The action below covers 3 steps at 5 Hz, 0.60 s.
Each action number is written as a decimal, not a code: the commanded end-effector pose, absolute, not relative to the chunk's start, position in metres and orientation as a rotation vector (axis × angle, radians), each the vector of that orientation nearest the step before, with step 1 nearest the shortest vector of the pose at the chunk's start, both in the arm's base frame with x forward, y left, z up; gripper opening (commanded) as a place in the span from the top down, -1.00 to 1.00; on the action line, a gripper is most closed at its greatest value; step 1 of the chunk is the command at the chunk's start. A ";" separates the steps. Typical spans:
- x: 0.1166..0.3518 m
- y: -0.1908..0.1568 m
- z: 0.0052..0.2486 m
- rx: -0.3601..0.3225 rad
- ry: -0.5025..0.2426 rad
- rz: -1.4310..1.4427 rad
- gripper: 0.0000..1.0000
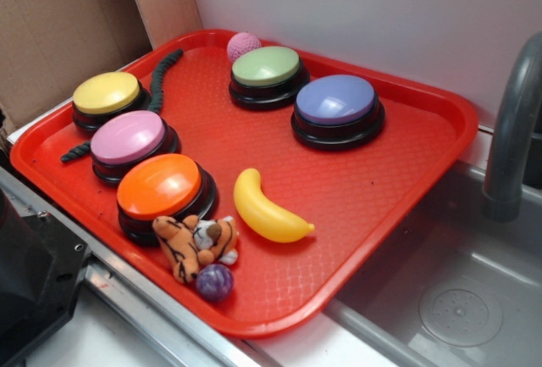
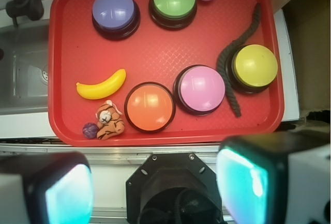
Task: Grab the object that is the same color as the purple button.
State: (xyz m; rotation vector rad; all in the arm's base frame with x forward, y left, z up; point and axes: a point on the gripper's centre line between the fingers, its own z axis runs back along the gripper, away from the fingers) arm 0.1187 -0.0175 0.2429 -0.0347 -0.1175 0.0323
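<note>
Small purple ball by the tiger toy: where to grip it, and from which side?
Take the small purple ball across its middle, coming straight down. It is round, so any axis works, but the tiger toy touches one side and the tray rim is close. Set the fingers along the free gap between them.

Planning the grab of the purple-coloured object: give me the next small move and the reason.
Probably carry the gripper out over the tray's near corner, above the small purple ball. It matches the purple button, lies untouched against the toy tiger, and the open fingers are off the tray.
</note>
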 end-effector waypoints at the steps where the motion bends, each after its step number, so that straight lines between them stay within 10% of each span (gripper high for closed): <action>1: 0.119 -0.018 0.243 -0.035 -0.117 0.032 -1.00; 3: 0.136 -0.050 0.205 -0.158 -0.093 0.223 -1.00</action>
